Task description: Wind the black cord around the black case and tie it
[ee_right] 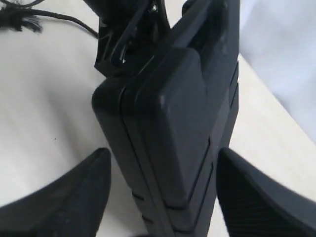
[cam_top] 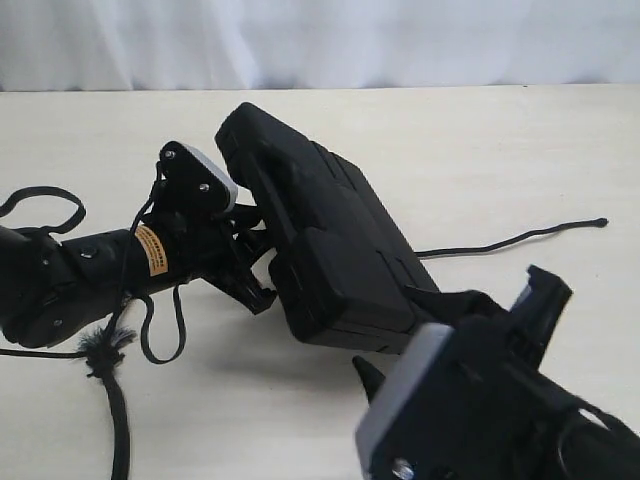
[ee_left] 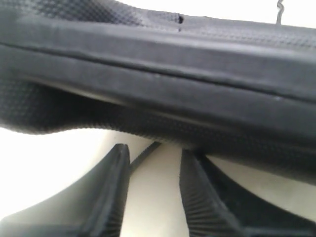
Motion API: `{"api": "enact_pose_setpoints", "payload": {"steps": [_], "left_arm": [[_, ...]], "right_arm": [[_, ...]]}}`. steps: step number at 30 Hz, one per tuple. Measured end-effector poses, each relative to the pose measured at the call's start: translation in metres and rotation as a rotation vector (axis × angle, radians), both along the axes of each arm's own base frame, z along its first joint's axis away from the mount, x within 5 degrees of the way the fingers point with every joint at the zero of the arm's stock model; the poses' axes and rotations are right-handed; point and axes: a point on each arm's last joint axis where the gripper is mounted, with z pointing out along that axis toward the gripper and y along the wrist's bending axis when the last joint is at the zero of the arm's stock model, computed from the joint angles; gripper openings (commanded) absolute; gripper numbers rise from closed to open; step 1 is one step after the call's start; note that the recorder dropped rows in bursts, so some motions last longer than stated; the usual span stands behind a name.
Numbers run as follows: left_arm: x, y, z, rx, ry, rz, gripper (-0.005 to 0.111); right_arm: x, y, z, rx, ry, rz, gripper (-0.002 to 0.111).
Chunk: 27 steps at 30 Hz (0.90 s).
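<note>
While the black case (cam_top: 330,240) stands tilted up on edge in the middle of the table (cam_top: 500,140), your left gripper (cam_top: 255,265) sits against its handle side. Its fingers (ee_left: 111,192) are spread apart, with bare table showing between them and their tips right at the case's rim. Your right gripper (ee_right: 162,153) hovers short of the near end of the case, its jaws open. The pads do not press it. The black cord (cam_top: 510,240) runs out from under the case toward the right, and its frayed end (cam_top: 103,347) lies near your left arm.
</note>
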Motion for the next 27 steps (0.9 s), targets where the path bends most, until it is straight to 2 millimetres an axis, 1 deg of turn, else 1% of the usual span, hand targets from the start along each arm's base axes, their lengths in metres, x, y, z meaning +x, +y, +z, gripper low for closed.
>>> {"api": "enact_pose_setpoints", "payload": {"steps": [1, 2, 4, 6, 10, 12, 15, 23, 27], "left_arm": [[0.0, 0.0, 0.0, 0.0, 0.0, 0.0, 0.035], [0.0, 0.0, 0.0, 0.0, 0.0, 0.0, 0.035], [0.0, 0.0, 0.0, 0.0, 0.0, 0.0, 0.035], [0.0, 0.0, 0.0, -0.004, 0.003, 0.003, 0.035], [0.0, 0.0, 0.0, -0.004, 0.003, 0.003, 0.035], [0.0, 0.0, 0.0, -0.004, 0.003, 0.003, 0.035], [0.0, 0.0, 0.0, -0.022, 0.016, 0.014, 0.035], [0.001, 0.0, 0.0, -0.044, 0.041, 0.033, 0.035], [0.001, 0.0, 0.0, -0.046, 0.042, 0.034, 0.035]], "right_arm": [[-0.002, -0.006, -0.006, 0.04, -0.029, -0.003, 0.059], [-0.004, -0.017, -0.017, 0.107, -0.048, -0.014, 0.059], [-0.004, -0.029, -0.033, 0.107, -0.04, -0.026, 0.059], [-0.005, -0.031, -0.04, 0.084, -0.034, -0.026, 0.066], [-0.005, -0.023, -0.041, 0.093, -0.027, -0.03, 0.076], [-0.005, -0.016, -0.041, 0.094, -0.022, -0.027, 0.078], [-0.006, -0.008, -0.046, 0.062, -0.021, -0.02, 0.077], [0.0, -0.002, -0.068, -0.047, -0.115, -0.095, 0.077], [0.0, 0.014, -0.075, -0.071, -0.125, -0.099, 0.077]]}}
